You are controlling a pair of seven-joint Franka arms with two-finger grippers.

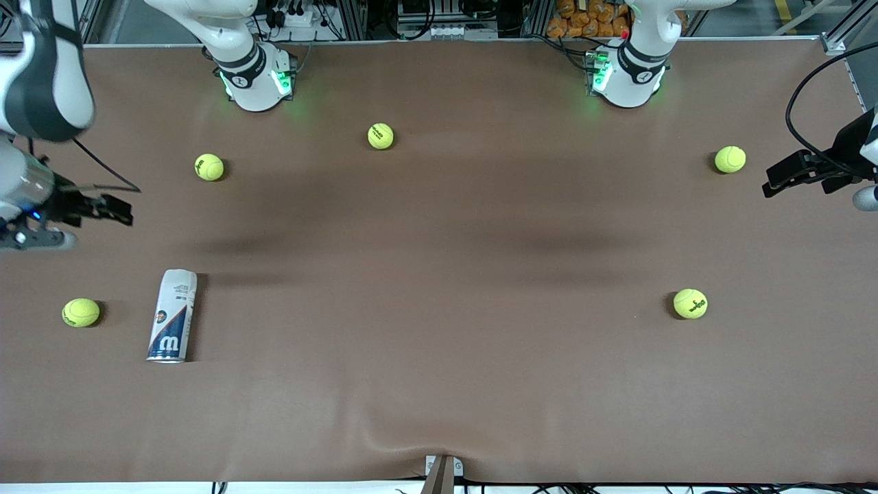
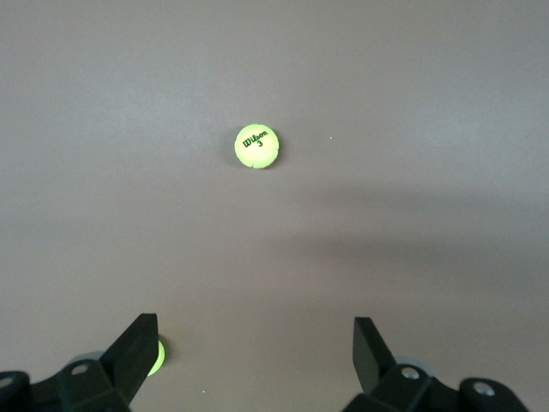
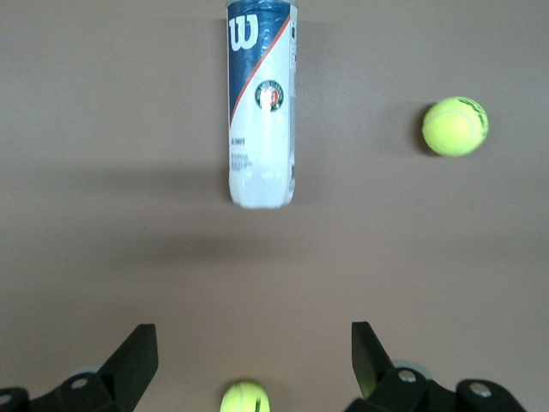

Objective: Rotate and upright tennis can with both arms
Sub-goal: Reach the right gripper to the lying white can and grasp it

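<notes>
With the tennis can [image 1: 172, 315] lying flat at lower left, untouched, the right gripper [image 3: 249, 360] is hanging above it and the left gripper [image 2: 253, 356] is waiting at far right, both jaws apart; approach seems next.

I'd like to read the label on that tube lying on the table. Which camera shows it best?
The right wrist view: the tennis can lies close below the open right hand, its W logo and round badge clear. The front view shows the whole can, but small. The left wrist view misses it.
</notes>
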